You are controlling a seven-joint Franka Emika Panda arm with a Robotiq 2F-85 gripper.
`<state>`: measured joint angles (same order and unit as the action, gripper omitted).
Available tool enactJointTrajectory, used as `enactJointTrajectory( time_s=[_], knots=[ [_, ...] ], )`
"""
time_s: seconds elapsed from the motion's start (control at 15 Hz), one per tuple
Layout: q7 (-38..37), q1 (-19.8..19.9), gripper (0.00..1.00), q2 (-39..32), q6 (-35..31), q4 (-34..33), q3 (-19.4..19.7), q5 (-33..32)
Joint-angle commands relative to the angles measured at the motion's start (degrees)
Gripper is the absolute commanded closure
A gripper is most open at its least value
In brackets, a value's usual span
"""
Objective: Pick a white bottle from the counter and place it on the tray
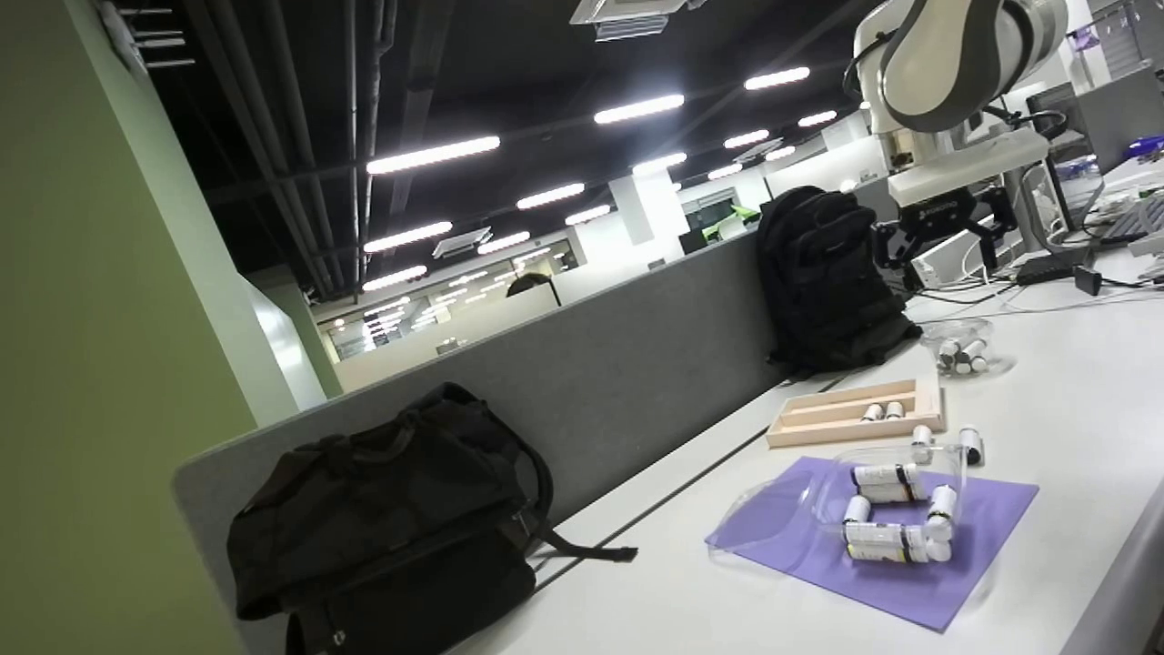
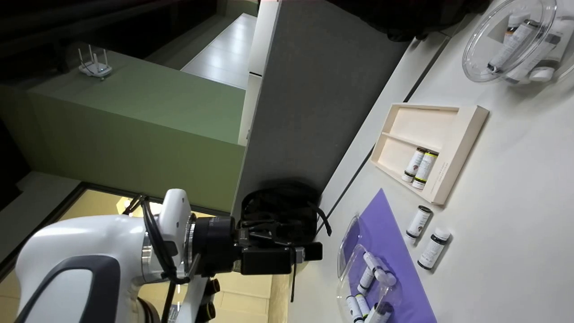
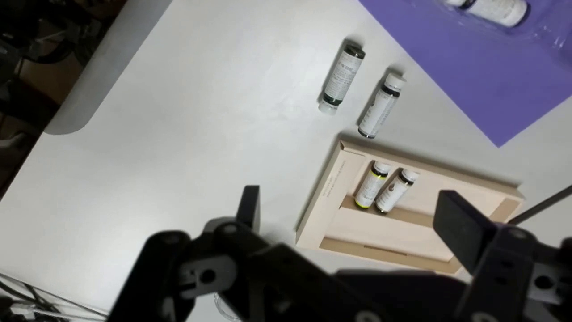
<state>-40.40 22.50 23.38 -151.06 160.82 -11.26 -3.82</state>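
By the partitioned edge of the long white counter (image 1: 1064,400) lies the rectangular light-tan wooden tray (image 3: 330,197). The black two-fingered gripper (image 3: 351,208) hangs, jaws wide. Two white cylindrical bottles (image 3: 371,188) lie inside the tray, two bottles (image 3: 380,109) just outside, farther from that edge.

The white bench (image 3: 214,112) carries the tray (image 3: 328,203); clear tub (image 1: 957,326) one side, two bottles (image 3: 343,77) (pointing opposite ways) and purple mat (image 3: 485,76) the other.

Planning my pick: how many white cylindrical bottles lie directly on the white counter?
2: a bottle between the tan wooden tray and purple mat, another bottle beside it; more may be hidden.
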Motion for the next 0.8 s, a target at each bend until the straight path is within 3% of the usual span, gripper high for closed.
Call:
enactJointTrajectory(
  time_s=[0.0,0.27,0.33,0.73],
  knots=[
    [-11.58,3.08,0.00,-10.47,-10.16,-0.99,-0.24,-2.84],
    [-22.71,3.82,0.00,-21.72,-16.56,-2.88,1.06,-10.56],
    [-24.71,6.84,0.00,-24.55,-18.38,-3.59,-1.68,-12.10],
    [-36.83,2.71,0.00,-34.46,-20.98,-8.50,4.69,-25.13]
  ],
)
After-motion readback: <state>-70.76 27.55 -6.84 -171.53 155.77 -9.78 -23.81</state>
